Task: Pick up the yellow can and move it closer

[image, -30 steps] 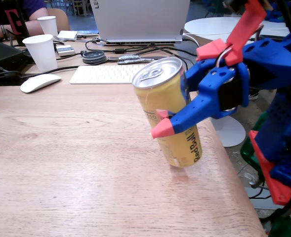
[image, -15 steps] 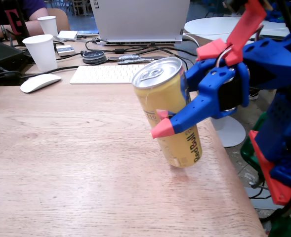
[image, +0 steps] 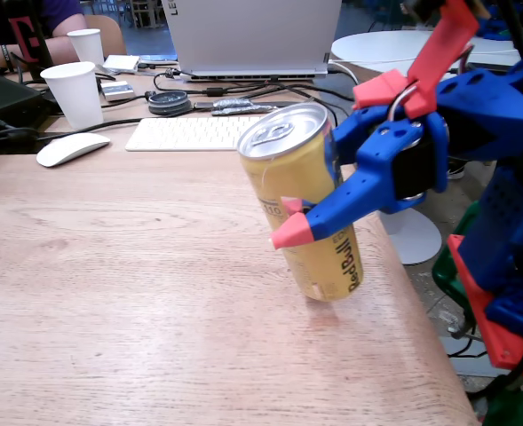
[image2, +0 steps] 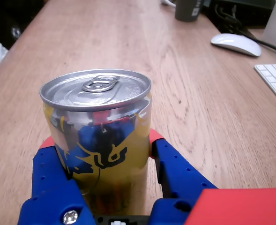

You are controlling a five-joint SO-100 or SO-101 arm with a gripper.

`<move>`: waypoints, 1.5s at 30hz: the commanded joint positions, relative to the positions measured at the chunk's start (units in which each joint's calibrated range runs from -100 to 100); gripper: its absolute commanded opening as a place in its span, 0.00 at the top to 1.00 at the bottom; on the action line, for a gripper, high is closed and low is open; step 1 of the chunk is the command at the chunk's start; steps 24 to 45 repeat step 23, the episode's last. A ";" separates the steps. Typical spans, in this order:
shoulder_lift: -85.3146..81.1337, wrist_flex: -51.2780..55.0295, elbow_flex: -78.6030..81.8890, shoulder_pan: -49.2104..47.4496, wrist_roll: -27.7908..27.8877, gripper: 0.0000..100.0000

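Note:
The yellow can (image: 325, 266) is a slim yellow drink can with a silver top and pull tab, near the table's right edge in the fixed view. It leans to the left, and its base is at or just above the wood. My blue gripper (image: 289, 222) with red fingertips is shut on its middle from the right. In the wrist view the can (image2: 98, 112) fills the space between the two blue fingers (image2: 173, 164), with the gripper (image2: 101, 139) clamped on both sides.
In the fixed view, two white paper cups (image: 75, 93) stand at the back left, with a white mouse (image: 70, 148), a keyboard (image: 190, 133), a laptop (image: 252, 35) and cables behind. The wooden table's (image: 154, 293) right edge lies close beside the can.

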 commanded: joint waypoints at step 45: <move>-3.05 -0.36 -3.49 0.36 0.20 0.78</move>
